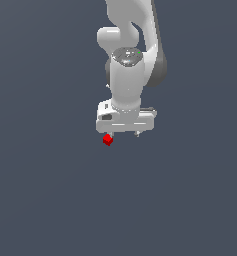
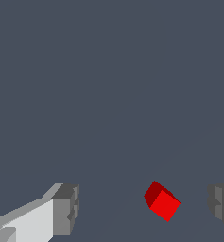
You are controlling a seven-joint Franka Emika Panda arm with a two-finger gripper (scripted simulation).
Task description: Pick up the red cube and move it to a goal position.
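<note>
The red cube (image 1: 107,140) is a tiny bright red block on the dark grey floor. In the exterior view it lies just below the white gripper (image 1: 124,134), under the finger on the exterior view's left. In the wrist view the cube (image 2: 162,202) lies between the two grey fingertips, nearer one of them, and touches neither. The gripper (image 2: 144,205) is open wide and holds nothing. The cube sits turned at an angle to the fingers.
The white arm (image 1: 130,60) rises above the gripper to the top of the exterior view. Plain dark grey ground (image 1: 50,190) surrounds the cube on all sides.
</note>
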